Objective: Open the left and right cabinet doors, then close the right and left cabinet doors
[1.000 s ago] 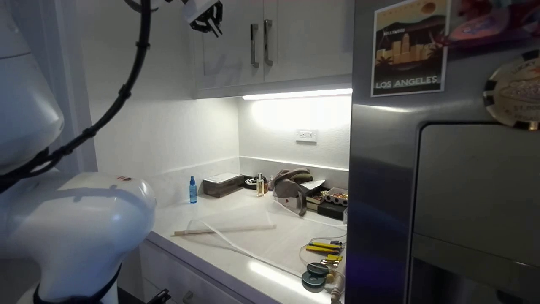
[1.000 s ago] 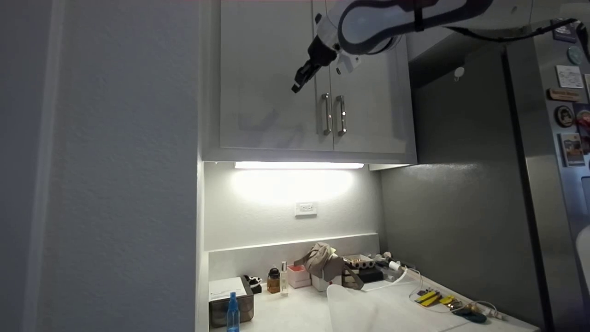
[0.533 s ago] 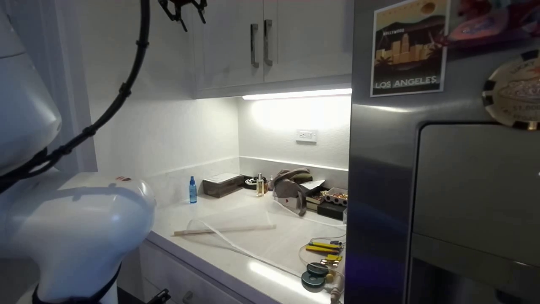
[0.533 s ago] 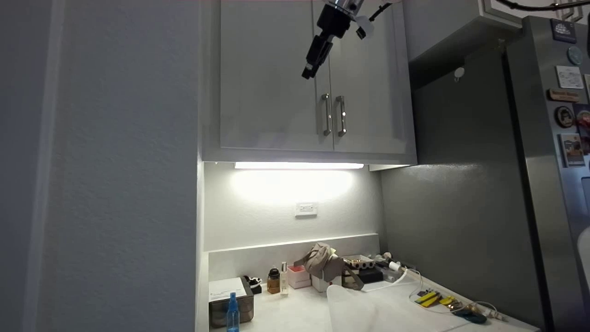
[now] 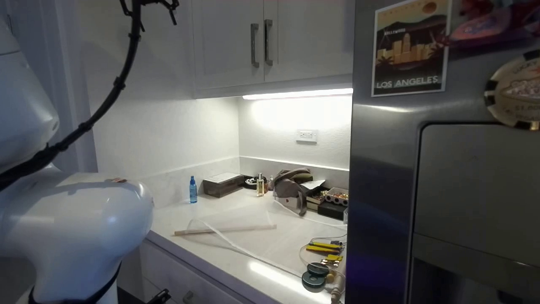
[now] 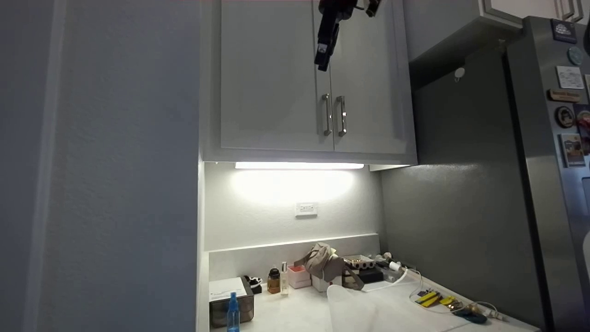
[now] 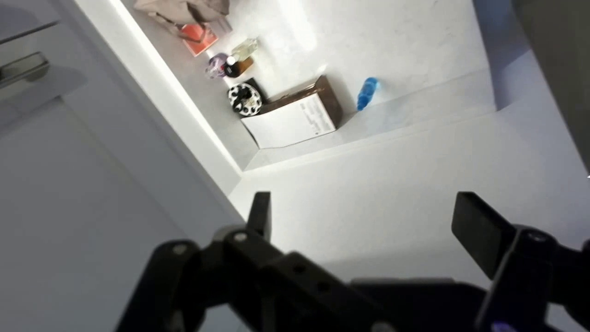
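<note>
The left cabinet door (image 5: 230,46) and the right cabinet door (image 5: 314,42) are white panels, closed flush side by side in both exterior views. Slim silver bars form the left handle (image 6: 327,114) and the right handle (image 6: 342,116) at their meeting edges. My gripper (image 7: 362,203) is open, its black fingers wide apart with only white wall seen between them. In the wrist view the left door (image 7: 73,193) fills the left side, its handle (image 7: 23,69) at the upper left. In an exterior view the gripper (image 5: 158,26) hangs at the top edge, apart from both handles.
Below the cabinet, the counter (image 6: 276,313) holds a blue spray bottle (image 6: 233,313), a dark box (image 5: 222,185), a tan bag (image 6: 320,262) and small items. A steel fridge (image 5: 388,169) stands to the right, a side wall (image 5: 168,126) to the left.
My gripper has swung left and slightly up in an exterior view, away from the handles, and its fingers have spread wide. Both doors have stayed closed.
</note>
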Controlling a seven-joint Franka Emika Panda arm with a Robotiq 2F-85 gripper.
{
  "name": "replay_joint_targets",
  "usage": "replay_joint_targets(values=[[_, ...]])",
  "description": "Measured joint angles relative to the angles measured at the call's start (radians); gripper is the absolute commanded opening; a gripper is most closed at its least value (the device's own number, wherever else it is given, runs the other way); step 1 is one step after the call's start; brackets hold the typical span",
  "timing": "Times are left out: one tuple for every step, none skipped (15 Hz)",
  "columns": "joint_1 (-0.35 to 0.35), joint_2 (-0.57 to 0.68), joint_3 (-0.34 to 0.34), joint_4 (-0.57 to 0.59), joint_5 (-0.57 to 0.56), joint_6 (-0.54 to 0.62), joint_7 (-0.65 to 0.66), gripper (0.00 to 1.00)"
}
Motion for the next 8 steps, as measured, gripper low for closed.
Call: replay_joint_targets(values=[[0.000, -0.002, 0.021, 0.004, 0.007, -0.045, 0.022, 1.00], [0.000, -0.006, 0.041, 0.009, 0.016, -0.091, 0.045, 1.00], [0.000, -0.008, 0.058, 0.015, 0.025, -0.134, 0.065, 1.00], [0.000, -0.011, 0.071, 0.019, 0.040, -0.170, 0.082, 1.00], [0.000, -0.018, 0.080, 0.018, 0.061, -0.196, 0.098, 1.00], [0.001, -0.024, 0.084, 0.017, 0.077, -0.210, 0.106, 1.00], [0.000, -0.030, 0.085, 0.016, 0.080, -0.216, 0.106, 1.00], [0.000, -0.033, 0.085, 0.016, 0.080, -0.217, 0.106, 1.00]])
